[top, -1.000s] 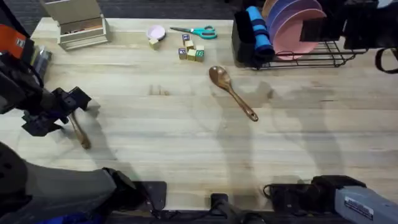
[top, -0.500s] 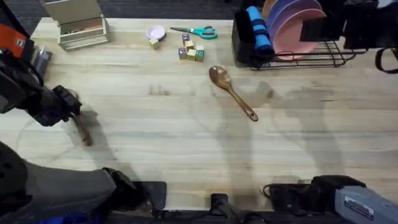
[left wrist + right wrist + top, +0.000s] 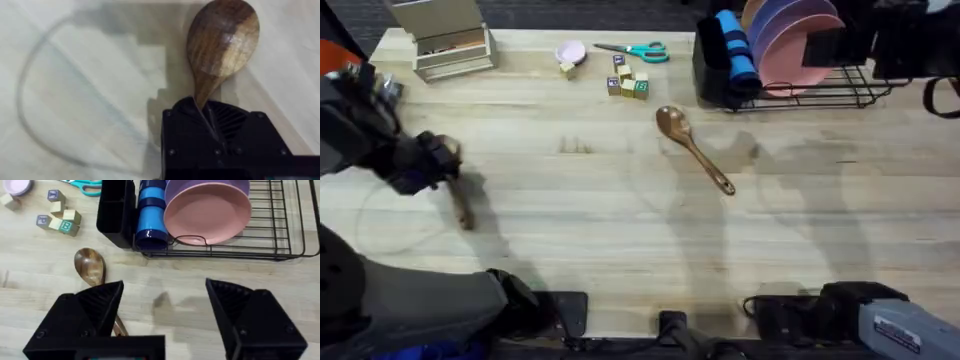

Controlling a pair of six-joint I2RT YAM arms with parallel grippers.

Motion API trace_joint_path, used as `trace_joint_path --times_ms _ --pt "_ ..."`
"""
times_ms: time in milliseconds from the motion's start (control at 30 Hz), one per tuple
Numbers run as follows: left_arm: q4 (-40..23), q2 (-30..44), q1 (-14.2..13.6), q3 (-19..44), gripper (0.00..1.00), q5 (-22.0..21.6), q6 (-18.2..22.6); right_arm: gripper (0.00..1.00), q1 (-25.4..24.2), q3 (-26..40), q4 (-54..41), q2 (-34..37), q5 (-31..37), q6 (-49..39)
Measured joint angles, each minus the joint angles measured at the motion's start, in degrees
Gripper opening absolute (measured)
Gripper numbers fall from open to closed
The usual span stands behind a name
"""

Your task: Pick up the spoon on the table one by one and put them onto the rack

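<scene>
My left gripper (image 3: 438,165) sits at the left side of the table (image 3: 620,230), its fingers clamped on the neck of one spoon (image 3: 220,45), whose handle pokes out toward the near edge. My right gripper (image 3: 165,315) hangs with its fingers wide apart, closed on nothing, above the table just in front of the rack (image 3: 280,235). The second spoon (image 3: 692,148) lies flat in the middle of the table, bowl toward the far side, near the rack but apart from it. The rack at the far right holds pink and purple plates (image 3: 207,207) upright and a blue cup (image 3: 151,215). Beside them stands its black cutlery caddy (image 3: 116,210).
</scene>
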Motion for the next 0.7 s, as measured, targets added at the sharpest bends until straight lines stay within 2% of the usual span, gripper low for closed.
trace_joint_path --times_ms 67,200,500,567,700 --pt "-0.2 -0.2 -3.3 0.1 0.043 1.2 0.3 0.996 0.0 0.0 0.0 0.0 0.0 0.0" --pt "-0.8 -2.0 -11.9 1.1 0.043 3.6 1.7 0.996 0.0 0.0 0.0 0.0 0.0 0.0" --pt "-0.3 -6.3 -27.8 11.9 0.043 5.8 2.6 0.996 0.0 0.0 0.0 0.0 0.0 0.0" --pt "2.0 -6.3 -31.4 14.1 0.043 7.2 2.6 0.996 0.0 0.0 0.0 0.0 0.0 0.0" --pt "11.0 -6.3 -38.5 16.5 0.042 10.1 2.6 0.996 0.0 0.0 0.1 0.0 0.0 0.0"
